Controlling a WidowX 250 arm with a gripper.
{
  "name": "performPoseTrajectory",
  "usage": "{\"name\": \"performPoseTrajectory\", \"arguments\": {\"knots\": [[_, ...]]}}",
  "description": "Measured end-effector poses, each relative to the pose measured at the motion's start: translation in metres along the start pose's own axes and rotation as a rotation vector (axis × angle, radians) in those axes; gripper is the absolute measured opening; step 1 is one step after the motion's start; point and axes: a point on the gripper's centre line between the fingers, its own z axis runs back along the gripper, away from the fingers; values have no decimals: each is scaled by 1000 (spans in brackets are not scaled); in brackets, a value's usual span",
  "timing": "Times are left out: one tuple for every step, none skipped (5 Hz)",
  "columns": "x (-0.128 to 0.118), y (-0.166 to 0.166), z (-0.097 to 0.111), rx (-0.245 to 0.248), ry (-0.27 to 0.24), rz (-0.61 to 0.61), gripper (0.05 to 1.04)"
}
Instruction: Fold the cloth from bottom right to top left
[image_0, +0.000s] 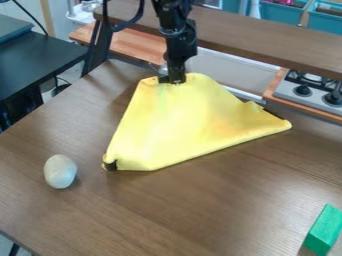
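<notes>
The yellow cloth (177, 122) lies on the brown table as a rough triangle, with a long straight edge running from lower left to the right corner. Its narrow top end sits at the table's far side. My gripper (175, 81) points down at that top end, touching or just over the cloth near its upper edge; whether it holds the fabric I cannot tell. Small dark patches show at the cloth's lower left corner and by its right corner.
A whitish egg-shaped object (60, 171) stands on the table (194, 215) left of the cloth. A green block (323, 230) lies at the lower right. Beyond the table's far edge are a wooden shelf and a toy stove (310, 90).
</notes>
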Motion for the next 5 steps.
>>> {"name": "performPoseTrajectory", "arguments": {"knots": [[0, -1, -6, -14, -19, 3, 241], [-6, 3, -8, 10, -7, 17, 507], [-8, -3, -15, -2, -6, 14, 816], [-12, -13, -24, -26, -2, 8, 1005], [-4, -17, 3, -31, -28, 8, 1003]]}}
